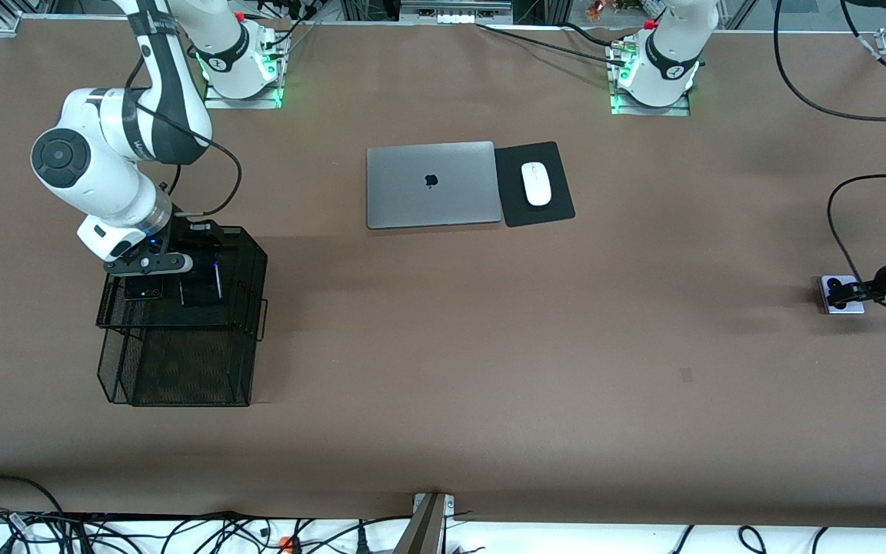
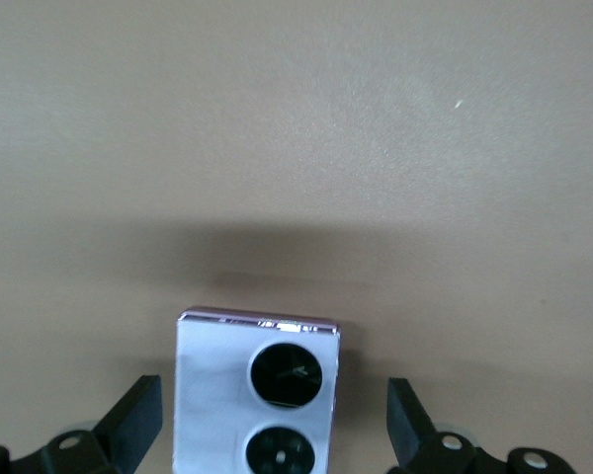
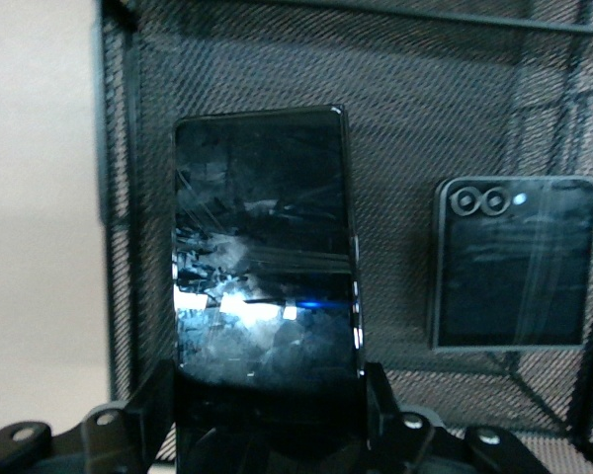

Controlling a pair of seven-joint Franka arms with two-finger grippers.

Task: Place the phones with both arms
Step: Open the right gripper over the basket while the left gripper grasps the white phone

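My right gripper hangs over the upper tier of a black mesh basket, shut on the lower end of the long slim black phone. The small squarish black phone lies flat on that mesh tier beside it. At the left arm's end of the table the white-lavender phone, with two black circles, lies on the brown table. My left gripper is open a little above it, with a gap between each finger and the phone's sides.
A closed silver laptop lies mid-table toward the bases, beside a white mouse on a black pad. The basket's lower tier stands nearer the front camera. Cables run along the table's front edge.
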